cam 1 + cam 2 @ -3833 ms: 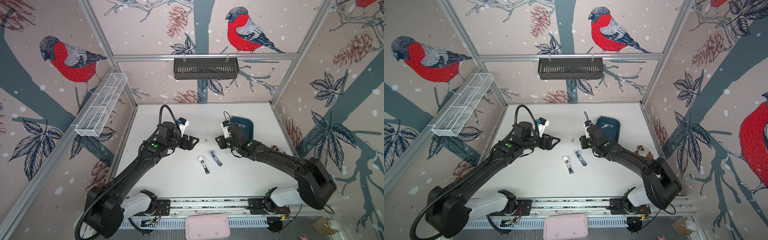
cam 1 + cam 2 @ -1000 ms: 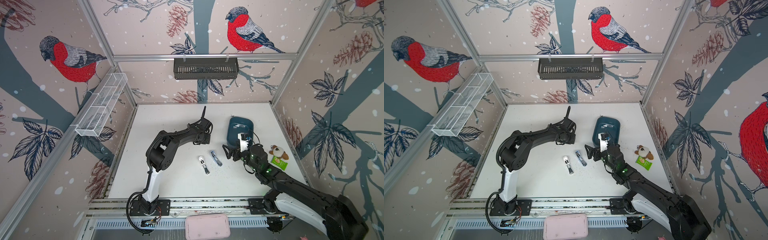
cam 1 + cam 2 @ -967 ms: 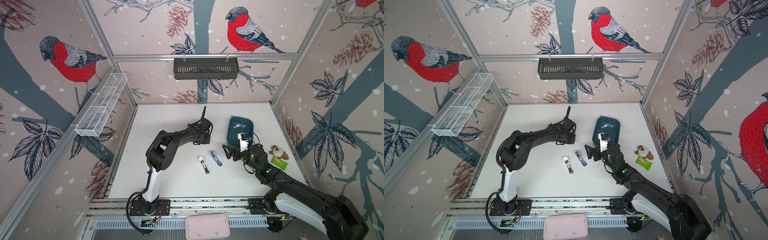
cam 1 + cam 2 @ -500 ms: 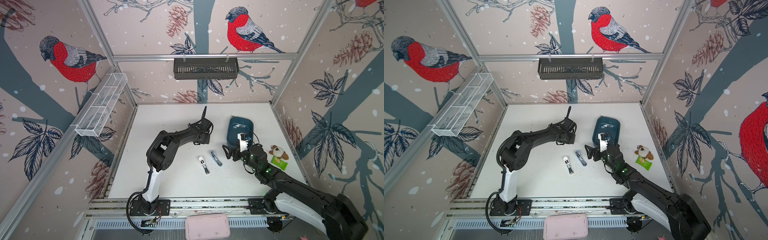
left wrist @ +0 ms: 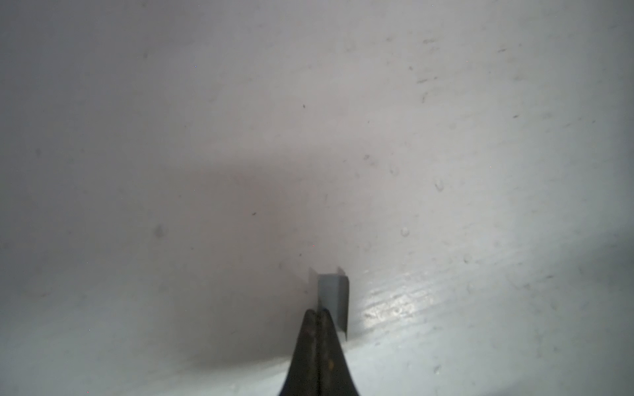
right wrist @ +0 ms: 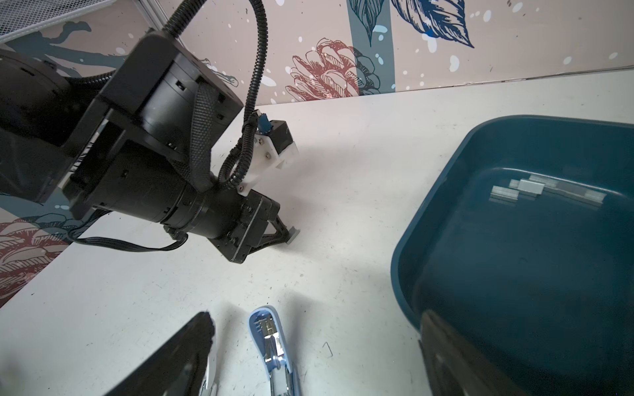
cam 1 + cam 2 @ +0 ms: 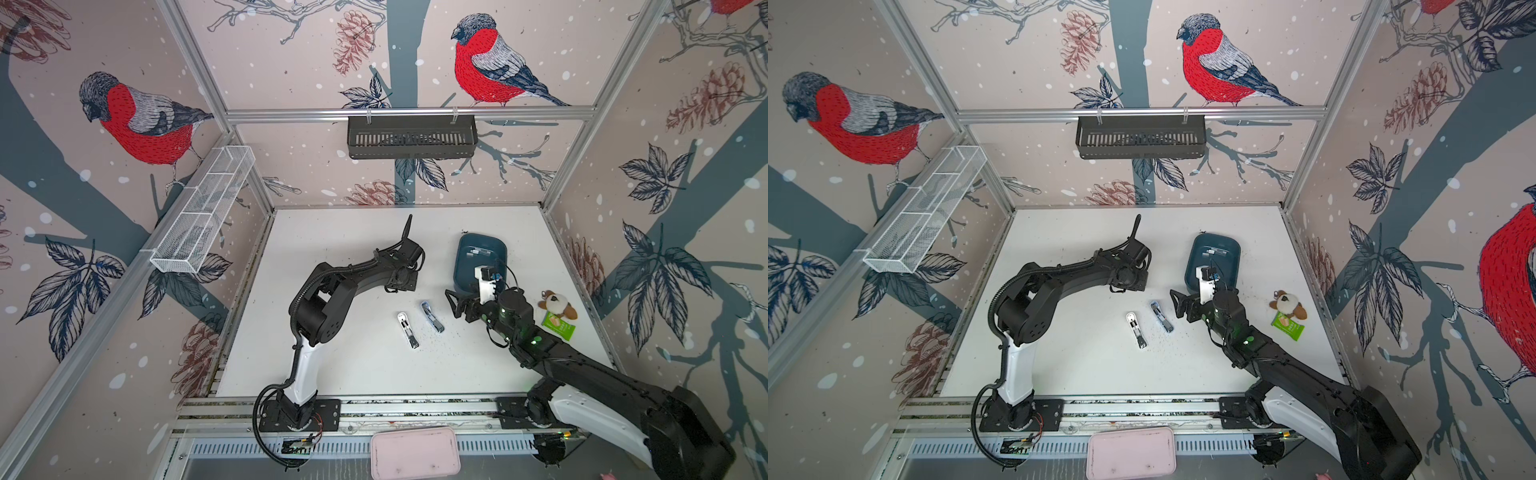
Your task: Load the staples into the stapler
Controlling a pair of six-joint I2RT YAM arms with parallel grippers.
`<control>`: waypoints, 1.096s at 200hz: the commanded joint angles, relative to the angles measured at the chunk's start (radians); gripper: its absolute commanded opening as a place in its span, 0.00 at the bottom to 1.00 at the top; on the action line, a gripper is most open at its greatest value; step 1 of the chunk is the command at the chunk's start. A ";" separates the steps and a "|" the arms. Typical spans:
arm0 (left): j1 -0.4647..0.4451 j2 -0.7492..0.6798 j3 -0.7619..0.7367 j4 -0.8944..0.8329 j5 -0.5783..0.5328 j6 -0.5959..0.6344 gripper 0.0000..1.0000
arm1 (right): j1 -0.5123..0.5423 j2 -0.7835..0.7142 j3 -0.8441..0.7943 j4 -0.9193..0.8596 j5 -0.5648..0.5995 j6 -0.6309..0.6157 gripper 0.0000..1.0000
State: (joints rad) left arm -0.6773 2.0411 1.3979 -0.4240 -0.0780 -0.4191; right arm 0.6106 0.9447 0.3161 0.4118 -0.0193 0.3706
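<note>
Your left gripper [image 5: 317,313] is pinched tight on a little grey staple strip [image 5: 332,295], low over the desk [image 5: 171,137] and apart from both staplers. Your right gripper [image 7: 453,304] is wide and holds nothing, just beside the blue stapler [image 7: 432,316]. The white stapler [image 7: 408,330] lies next to it. More staples [image 6: 531,187] sit in the tray [image 6: 429,205]. Watch out: the strip is held by one thin edge, so it may twist, slip or snap if it bumps something. A stapler that nobody holds may slide away when the strip pushes in.
</note>
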 commanded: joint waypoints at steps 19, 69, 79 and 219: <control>0.012 -0.097 -0.090 0.032 0.059 -0.016 0.00 | -0.026 -0.005 0.006 0.015 -0.026 0.026 0.88; 0.065 -0.216 -0.223 0.121 0.155 -0.028 0.00 | -0.067 -0.006 -0.003 0.036 -0.107 0.046 0.83; 0.063 -0.215 -0.223 0.126 0.158 -0.014 0.00 | -0.069 -0.007 -0.002 0.036 -0.107 0.045 0.83; 0.052 -0.029 -0.004 -0.024 0.142 0.161 0.18 | -0.071 -0.012 -0.006 0.033 -0.091 0.044 0.82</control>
State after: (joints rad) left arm -0.6258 2.0060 1.3815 -0.4118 0.0746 -0.2813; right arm 0.5407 0.9371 0.3073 0.4206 -0.1047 0.4015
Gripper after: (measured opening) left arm 0.181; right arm 0.825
